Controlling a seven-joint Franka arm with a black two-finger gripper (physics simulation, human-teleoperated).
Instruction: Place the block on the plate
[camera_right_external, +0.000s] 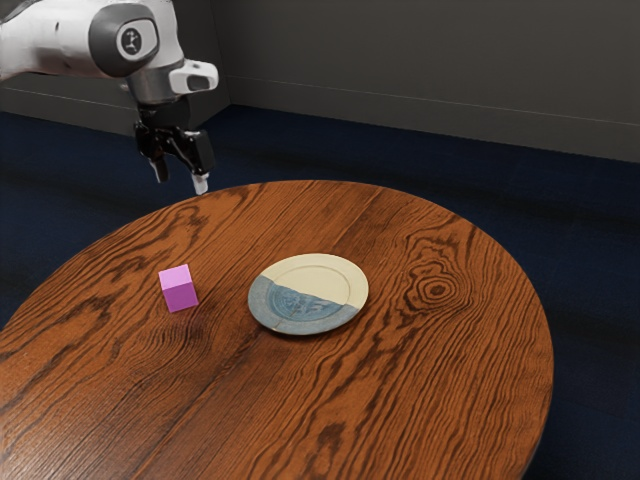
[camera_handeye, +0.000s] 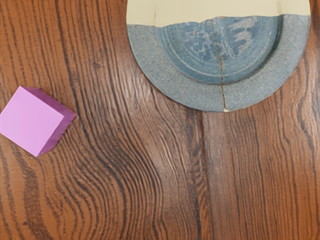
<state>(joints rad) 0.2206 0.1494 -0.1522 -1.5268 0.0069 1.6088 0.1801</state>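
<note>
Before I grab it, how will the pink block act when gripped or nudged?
The pink block looks rigid, so it probably won't squash. Its flat faces should suit a two-sided grip. Sitting flat on the wooden table, it would likely slide rather than roll if nudged.

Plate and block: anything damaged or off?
Plate has a thin, crack-like brown line running across its blue part to the outer edge; can't tell whether it's damage or pattern. Block looks intact.
</note>
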